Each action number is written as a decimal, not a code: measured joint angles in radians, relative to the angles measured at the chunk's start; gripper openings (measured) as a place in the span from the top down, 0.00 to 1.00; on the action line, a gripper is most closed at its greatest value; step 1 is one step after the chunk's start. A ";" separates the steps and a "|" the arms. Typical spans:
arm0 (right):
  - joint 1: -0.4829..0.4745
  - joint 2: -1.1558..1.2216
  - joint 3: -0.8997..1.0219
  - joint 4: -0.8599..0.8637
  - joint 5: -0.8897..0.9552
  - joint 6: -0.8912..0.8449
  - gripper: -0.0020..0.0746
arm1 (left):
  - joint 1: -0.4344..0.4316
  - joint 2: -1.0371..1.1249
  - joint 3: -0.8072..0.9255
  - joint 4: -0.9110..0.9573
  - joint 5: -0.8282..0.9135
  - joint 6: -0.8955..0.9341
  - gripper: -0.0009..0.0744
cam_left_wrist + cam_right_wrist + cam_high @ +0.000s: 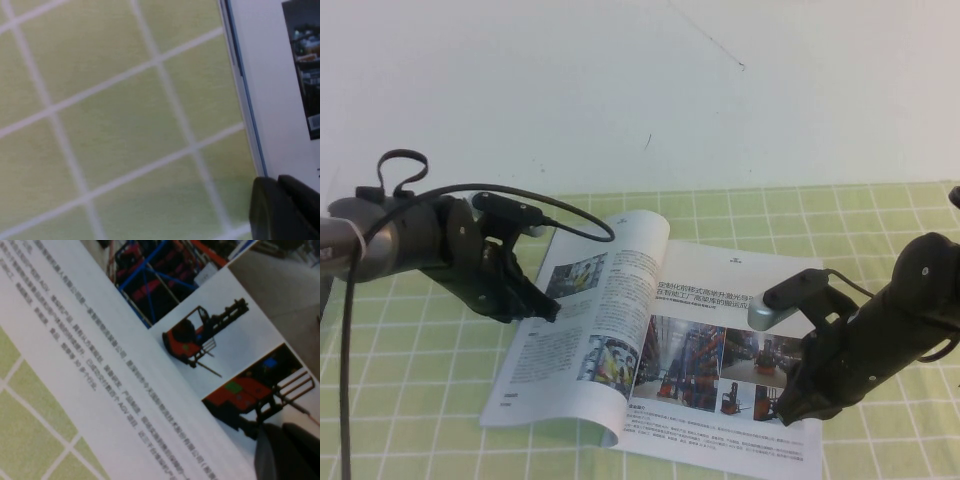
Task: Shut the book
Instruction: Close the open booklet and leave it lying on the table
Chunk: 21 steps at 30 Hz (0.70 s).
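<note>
The book (620,290) lies open: your left hand (546,311) at its left edge, right hand (788,404) over its right page; you cannot tell either grip.

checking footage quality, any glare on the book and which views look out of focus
High view: even light, no glare on the book; left gripper at its left page edge, right gripper over the right page. Left wrist view: tablecloth grid soft. Right wrist view: print blurred.

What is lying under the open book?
The green checked cloth shows round the book, so it likely runs beneath; the pages hide that part. The left gripper is at its left page edge, the right gripper over its right page.
</note>
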 joint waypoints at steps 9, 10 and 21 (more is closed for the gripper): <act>0.000 0.000 0.000 0.000 0.002 0.000 0.98 | -0.168 0.002 -0.006 -0.246 0.076 0.003 0.99; 0.000 0.000 0.000 0.000 -0.001 0.000 0.98 | -0.187 0.002 -0.006 -0.280 0.081 0.019 0.99; -0.006 -0.032 -0.063 -0.048 -0.026 0.000 0.98 | -0.228 -0.109 -0.014 -0.468 0.146 0.189 0.99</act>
